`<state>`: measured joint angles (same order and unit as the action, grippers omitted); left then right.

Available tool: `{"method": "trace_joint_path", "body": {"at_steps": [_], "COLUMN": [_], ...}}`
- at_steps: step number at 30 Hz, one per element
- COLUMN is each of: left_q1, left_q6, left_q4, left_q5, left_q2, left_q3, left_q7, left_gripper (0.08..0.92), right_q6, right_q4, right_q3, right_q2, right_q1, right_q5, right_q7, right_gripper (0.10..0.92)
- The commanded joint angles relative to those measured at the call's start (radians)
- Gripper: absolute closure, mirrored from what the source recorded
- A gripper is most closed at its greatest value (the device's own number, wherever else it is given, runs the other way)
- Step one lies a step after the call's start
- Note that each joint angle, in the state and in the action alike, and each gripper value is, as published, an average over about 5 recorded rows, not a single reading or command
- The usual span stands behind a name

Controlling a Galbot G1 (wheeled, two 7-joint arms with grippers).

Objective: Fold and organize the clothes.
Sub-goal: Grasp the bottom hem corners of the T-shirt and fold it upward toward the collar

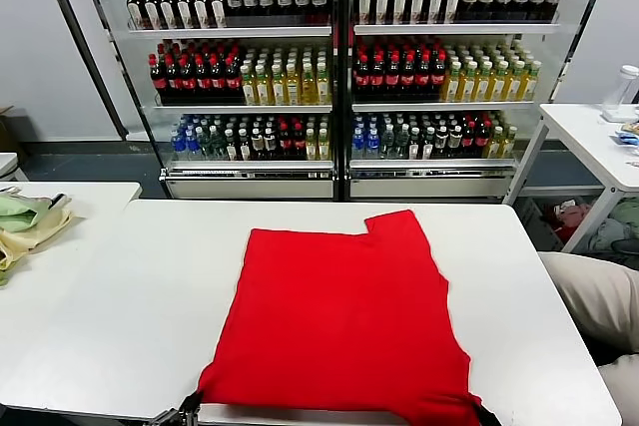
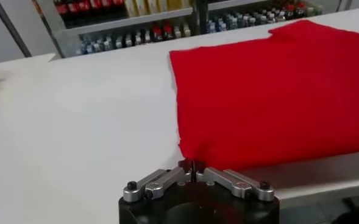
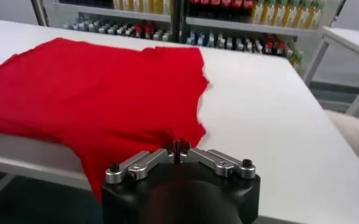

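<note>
Red T-shirt [image 1: 344,321] lies flat on white table [image 1: 130,286], plain side up, centre of the table and reaching the near edge. Hem side hangs slightly over the near edge at the right corner. One short sleeve sticks out at the far right; the left side looks folded in, straight edge.

Left gripper [image 2: 193,171] sits at the near edge of the table, at the shirt's near left corner; fingers together, pinched on the red fabric there. Right gripper [image 3: 177,148] sits at the near right corner, fingers together, clamped on the cloth that droops over the edge.

Pale green and yellow cloth pile [image 1: 25,221] on a second table [image 1: 95,194] to the left, well apart from the shirt. Glass-door drinks fridge [image 1: 339,67] full of bottles behind the table. Another white table [image 1: 599,137] at far right.
</note>
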<state>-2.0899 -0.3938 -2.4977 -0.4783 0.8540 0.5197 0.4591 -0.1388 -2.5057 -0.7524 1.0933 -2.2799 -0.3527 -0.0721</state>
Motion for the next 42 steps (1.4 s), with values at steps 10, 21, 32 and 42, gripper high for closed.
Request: {"method": "trace_joint_path", "body": {"at_steps": [10, 21, 32, 42], "left_q1": [0.482, 0.603, 0.667, 0.707], "left_q6": [-0.061, -0.060, -0.058, -0.070], "left_q4": [0.232, 0.380, 0.439, 0.467], "left_q5": [-0.066, -0.073, -0.055, -0.004], "left_q2": [0.080, 0.096, 0.102, 0.085], "left_q3": [-0.074, -0.135, -0.151, -0.145], "left_q7": [-0.238, -0.279, -0.313, -0.370], "left_gripper": [0.916, 0.916, 0.916, 0.916], "right_q6": [-0.111, -0.171, -0.191, -0.189], "right_q4": [0.134, 0.245, 0.295, 0.310], "right_q3": [0.064, 0.137, 0.200, 0.232], "right_q2": [-0.035, -0.015, -0.001, -0.003], "right_q1": [0.413, 0.540, 0.610, 0.618], "right_q5": [-0.033, -0.041, -0.023, -0.006], "right_q7": [-0.036, -0.060, -0.071, -0.060], "right_gripper": [0.909, 0.909, 0.909, 0.909]}}
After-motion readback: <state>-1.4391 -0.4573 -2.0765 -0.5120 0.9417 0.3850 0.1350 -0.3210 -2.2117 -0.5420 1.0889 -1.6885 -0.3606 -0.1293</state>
